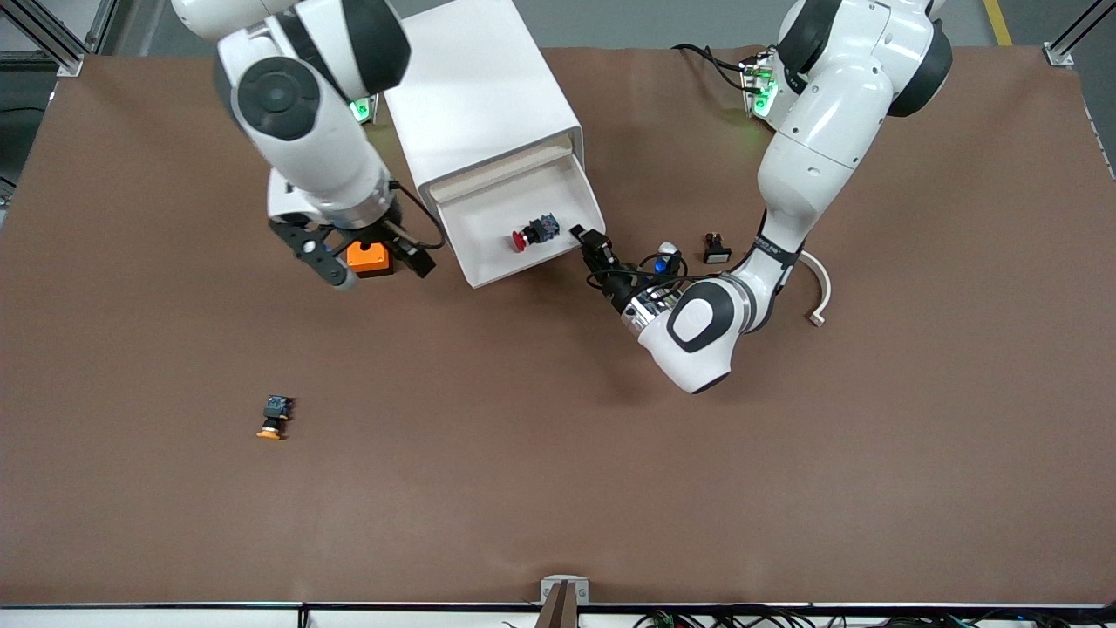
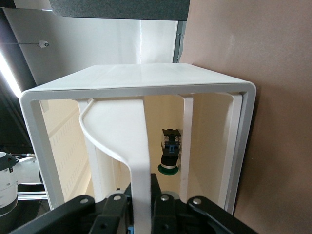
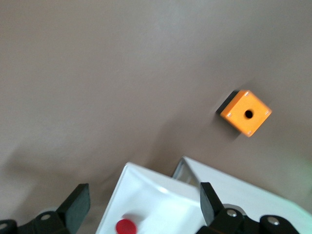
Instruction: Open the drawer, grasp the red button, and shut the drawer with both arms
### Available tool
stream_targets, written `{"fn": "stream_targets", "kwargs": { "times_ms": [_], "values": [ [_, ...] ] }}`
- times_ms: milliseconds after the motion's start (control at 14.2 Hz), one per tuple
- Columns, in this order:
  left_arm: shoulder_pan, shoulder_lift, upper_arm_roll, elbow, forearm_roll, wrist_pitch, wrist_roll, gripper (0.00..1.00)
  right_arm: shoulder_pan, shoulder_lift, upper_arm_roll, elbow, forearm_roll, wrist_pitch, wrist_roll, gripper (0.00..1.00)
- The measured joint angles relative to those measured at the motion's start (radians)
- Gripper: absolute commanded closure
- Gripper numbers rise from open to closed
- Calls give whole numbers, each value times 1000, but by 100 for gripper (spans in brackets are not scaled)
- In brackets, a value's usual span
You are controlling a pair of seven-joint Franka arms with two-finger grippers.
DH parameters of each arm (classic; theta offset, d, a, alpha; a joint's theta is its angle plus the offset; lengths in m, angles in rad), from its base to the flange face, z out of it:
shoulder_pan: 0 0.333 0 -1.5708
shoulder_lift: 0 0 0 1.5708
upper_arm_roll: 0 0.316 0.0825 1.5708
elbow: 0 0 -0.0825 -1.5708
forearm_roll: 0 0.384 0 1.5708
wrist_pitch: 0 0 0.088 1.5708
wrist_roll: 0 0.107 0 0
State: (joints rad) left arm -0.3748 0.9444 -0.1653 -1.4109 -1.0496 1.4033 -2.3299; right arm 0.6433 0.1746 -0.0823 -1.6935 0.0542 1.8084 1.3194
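The white cabinet (image 1: 475, 96) has one drawer (image 1: 484, 262) pulled out toward the front camera. The red-capped button (image 1: 532, 232) lies on its side in the drawer. My left gripper (image 1: 586, 240) is shut on the drawer's front wall at the corner toward the left arm's end. In the left wrist view the fingers (image 2: 165, 192) clamp this white wall (image 2: 139, 156), with a green-capped button (image 2: 170, 153) inside the cabinet. My right gripper (image 1: 364, 255) is wide open and empty, up beside the drawer. Its wrist view shows the red cap (image 3: 126, 226) and drawer corner (image 3: 141, 195) between the fingertips (image 3: 78, 202).
An orange cube with a round hole (image 1: 368, 257) (image 3: 246, 112) sits on the table beside the drawer, toward the right arm's end. An orange-yellow-capped button (image 1: 275, 417) lies nearer the front camera. A small black part (image 1: 715, 249) and a curved white piece (image 1: 820, 292) lie by the left arm.
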Motion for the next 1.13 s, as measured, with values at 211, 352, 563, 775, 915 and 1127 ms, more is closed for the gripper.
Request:
{"fn": "stream_targets", "kwargs": {
  "times_ms": [211,352,563,775,915,1127],
  "values": [
    [1,1,0,2,-18,29,12,39,82,66,0,-5,0,92,139,0],
    [5,2,0,5,-20,49,91,10,129,116,0,-5,0,148,216,0],
    [13,4,1,38,-21,65,232,1,181,173,-1,-5,-1,209,304,0],
    [20,4,1,70,-21,67,405,1,214,198,-2,-5,-1,220,353,0],
    [28,4,1,90,-21,67,563,1,231,203,-2,-5,-1,220,381,0],
    [41,4,15,130,-21,68,813,1,268,212,-2,-5,-1,220,435,0]
  ]
}}
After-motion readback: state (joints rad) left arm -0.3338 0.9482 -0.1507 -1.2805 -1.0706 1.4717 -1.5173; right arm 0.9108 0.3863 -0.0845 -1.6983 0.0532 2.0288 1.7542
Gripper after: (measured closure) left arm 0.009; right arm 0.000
